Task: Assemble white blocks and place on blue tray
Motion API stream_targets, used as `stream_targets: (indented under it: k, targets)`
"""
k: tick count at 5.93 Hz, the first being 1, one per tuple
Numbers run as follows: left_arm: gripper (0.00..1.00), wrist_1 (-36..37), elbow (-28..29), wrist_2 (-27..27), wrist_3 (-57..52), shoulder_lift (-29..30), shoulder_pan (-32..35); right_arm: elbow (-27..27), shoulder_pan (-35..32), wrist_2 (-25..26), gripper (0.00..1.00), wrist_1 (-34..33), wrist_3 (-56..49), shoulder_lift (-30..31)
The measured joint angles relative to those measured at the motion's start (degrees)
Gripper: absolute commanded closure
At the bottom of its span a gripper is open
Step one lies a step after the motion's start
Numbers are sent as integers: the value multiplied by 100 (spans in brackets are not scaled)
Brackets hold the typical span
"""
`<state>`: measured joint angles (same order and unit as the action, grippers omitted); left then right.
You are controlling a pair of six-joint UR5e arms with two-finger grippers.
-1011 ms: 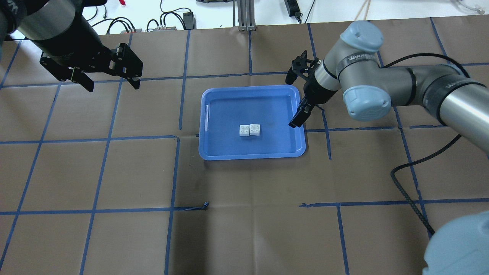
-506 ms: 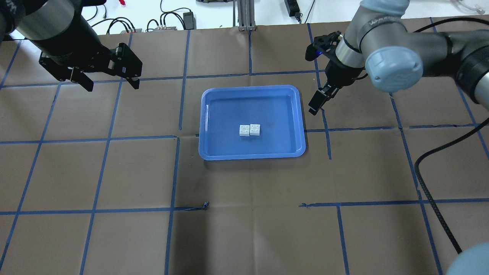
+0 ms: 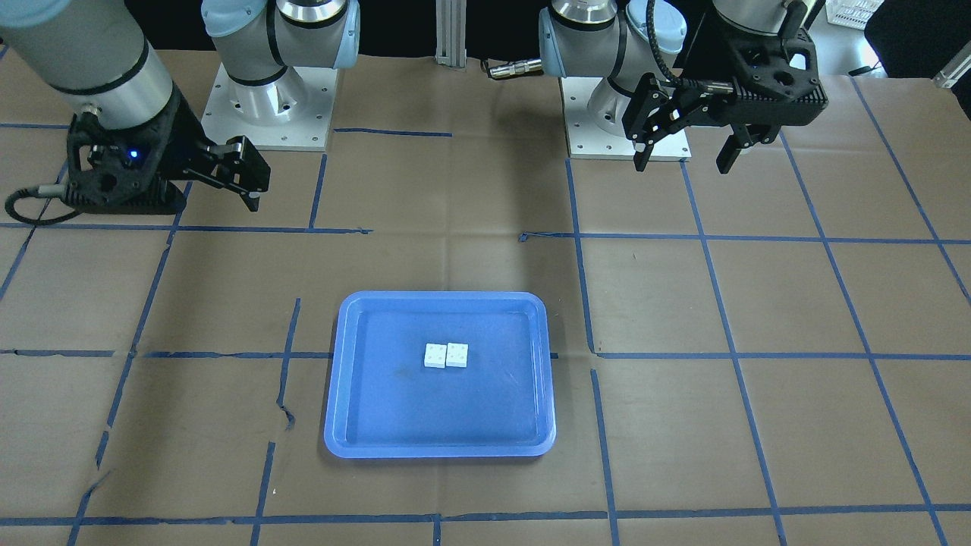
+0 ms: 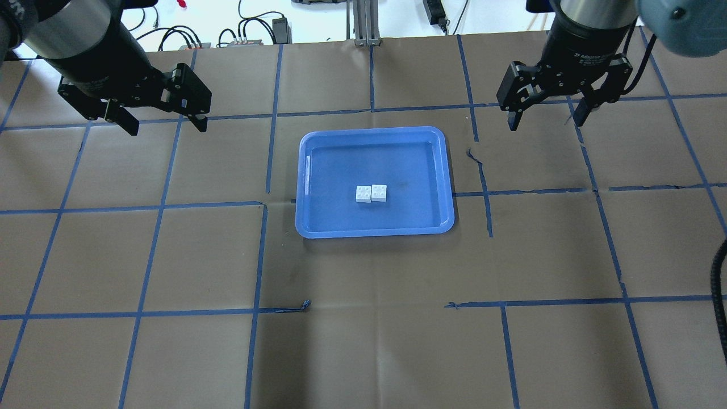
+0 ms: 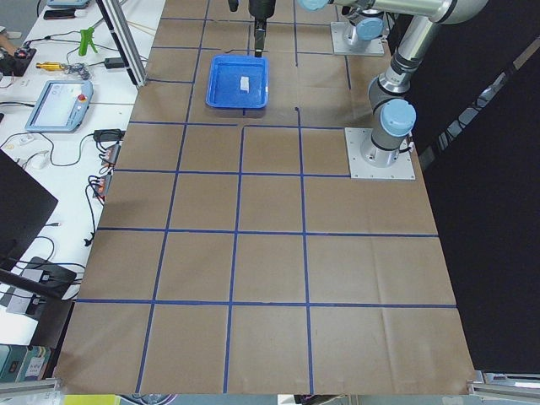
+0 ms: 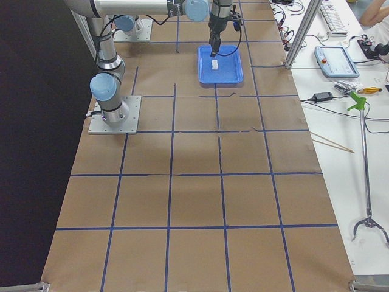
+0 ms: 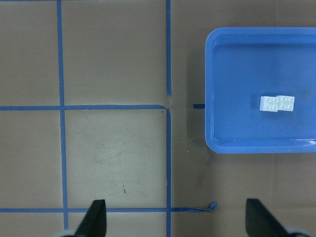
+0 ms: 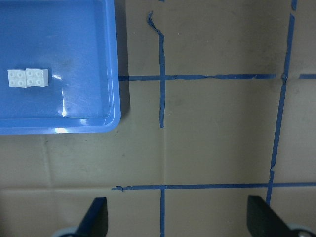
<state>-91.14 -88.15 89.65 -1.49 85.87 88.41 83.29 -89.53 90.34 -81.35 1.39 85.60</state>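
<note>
The two white blocks (image 4: 371, 193) lie side by side, touching, studs up, near the middle of the blue tray (image 4: 324, 221). I cannot tell whether they are joined. They also show in the front-facing view (image 3: 446, 355), the left wrist view (image 7: 277, 103) and the right wrist view (image 8: 28, 77). My left gripper (image 4: 164, 124) hangs open and empty high over the table, left of the tray and behind it. My right gripper (image 4: 546, 119) hangs open and empty to the right of the tray and behind it. Both are well apart from the tray.
Brown paper with blue tape lines (image 4: 267, 147) covers the table. A loose tape curl (image 4: 305, 305) lies in front of the tray. Cables and a power brick (image 4: 280, 25) lie beyond the far edge. The arm bases (image 3: 265, 106) stand at the robot's side.
My right arm has swung up and away from the tray's right rim to the back right, and its gripper now points down. The left arm and the blocks have not moved.
</note>
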Motion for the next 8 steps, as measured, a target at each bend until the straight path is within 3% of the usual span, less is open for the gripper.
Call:
stream_targets:
  k: [8]
  targets:
    - [1, 0, 4, 3, 0, -9, -8, -9, -100, 7, 0, 166, 357, 51]
